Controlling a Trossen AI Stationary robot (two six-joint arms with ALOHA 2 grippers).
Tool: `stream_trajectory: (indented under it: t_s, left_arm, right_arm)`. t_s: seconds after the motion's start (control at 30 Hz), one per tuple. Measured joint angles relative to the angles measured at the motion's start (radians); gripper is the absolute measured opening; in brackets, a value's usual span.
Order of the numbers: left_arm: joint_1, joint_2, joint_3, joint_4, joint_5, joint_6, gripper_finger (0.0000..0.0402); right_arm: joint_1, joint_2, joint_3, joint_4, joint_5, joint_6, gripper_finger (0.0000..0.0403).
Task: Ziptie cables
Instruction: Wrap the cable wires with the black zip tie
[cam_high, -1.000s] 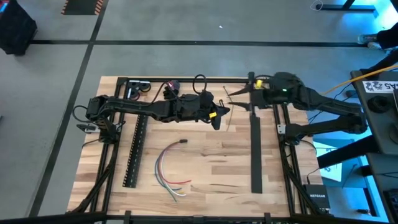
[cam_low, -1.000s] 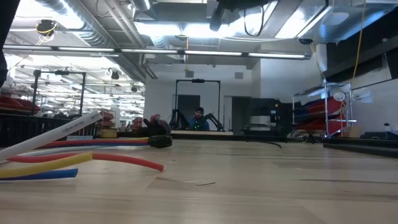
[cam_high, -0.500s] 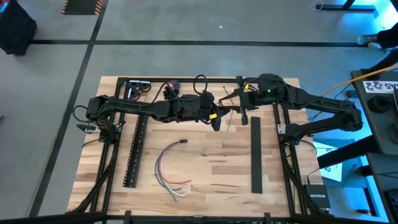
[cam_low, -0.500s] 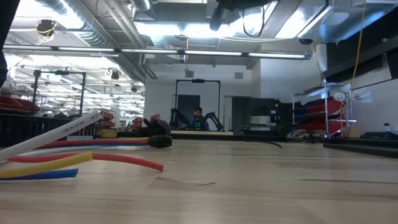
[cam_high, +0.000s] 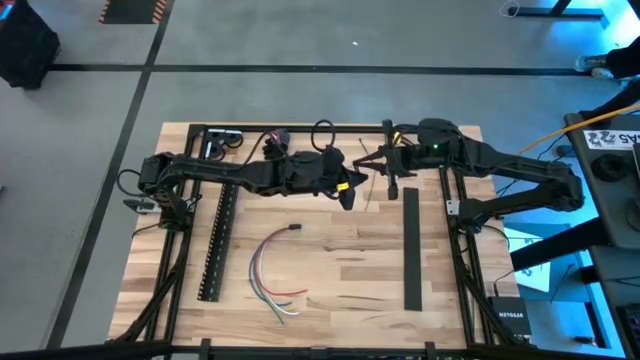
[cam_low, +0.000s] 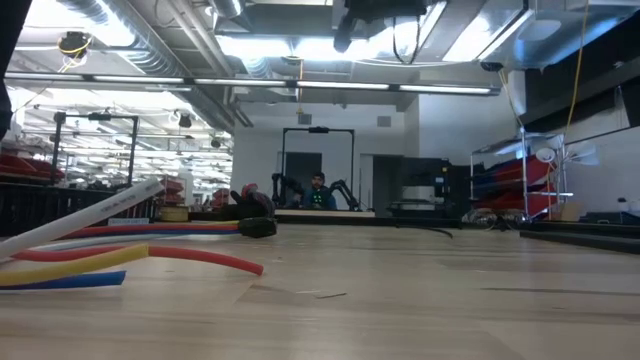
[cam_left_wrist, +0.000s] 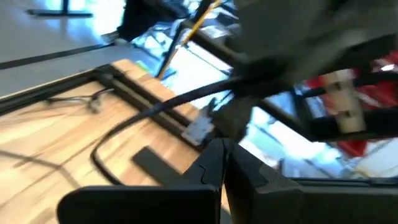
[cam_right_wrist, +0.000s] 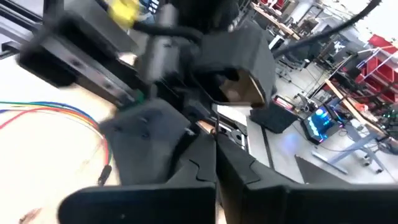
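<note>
The cables (cam_high: 270, 265), thin white, red, green and yellow wires joined at a black end (cam_high: 293, 228), lie loose on the wooden table near its middle; they also show in the low view (cam_low: 150, 250) and the right wrist view (cam_right_wrist: 50, 112). Both grippers hang above the table's far half, tip to tip. My left gripper (cam_high: 350, 192) (cam_left_wrist: 222, 146) is shut, and so is my right gripper (cam_high: 388, 170) (cam_right_wrist: 215, 140). A thin dark zip-tie (cam_left_wrist: 155, 109) curves between them, clear of the table. My left gripper is shut on the zip-tie's near end (cam_left_wrist: 118, 182), which runs behind its own fingers, so the hold is hidden. The strip bows out sideways in a slack curve above the table. My right gripper comes level from the table's right. The zip-tie's far end (cam_left_wrist: 225, 84) runs into its blurred fingers, and the spot of contact does not show.
A long black slotted bar (cam_high: 215, 245) lies along the table's left side and a flat black bar (cam_high: 412, 250) along its right. Black frame rails (cam_high: 300, 127) edge the table. A person (cam_low: 318, 190) sits far off in the room.
My right gripper has gone toward the table's left edge, up to my left gripper's tip. The cables have not stirred.
</note>
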Motion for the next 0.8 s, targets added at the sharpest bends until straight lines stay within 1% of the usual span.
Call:
stream_trajectory:
  t_s: [0.07, 0.3, 0.53, 0.67, 0.77, 0.8]
  left_arm:
    - [0.001, -0.001, 0.001, -0.036, -0.023, -0.011, 0.0]
    - [0.014, -0.001, 0.001, -0.143, -0.038, -0.017, 0.0]
    - [0.017, 0.003, 0.0, -0.278, -0.047, -0.017, 0.0]
    - [0.016, 0.002, 0.001, -0.308, -0.048, -0.022, 0.0]
    - [0.017, 0.002, 0.002, -0.286, -0.049, -0.022, 0.0]
    - [0.017, 0.002, 0.001, -0.275, -0.049, -0.021, 0.0]
  right_arm:
    - [0.0, -0.008, 0.023, -0.024, 0.022, -0.009, 0.0001]
    - [0.0, -0.014, 0.145, -0.167, 0.065, -0.046, 0.0]
    - [-0.001, -0.014, 0.247, -0.253, 0.081, -0.041, 0.0]
    - [-0.001, -0.012, 0.287, -0.295, 0.115, -0.038, 0.0]
    - [-0.001, -0.012, 0.307, -0.312, 0.119, -0.01, 0.0001]
    - [-0.001, -0.012, 0.308, -0.305, 0.138, 0.006, 0.0002]
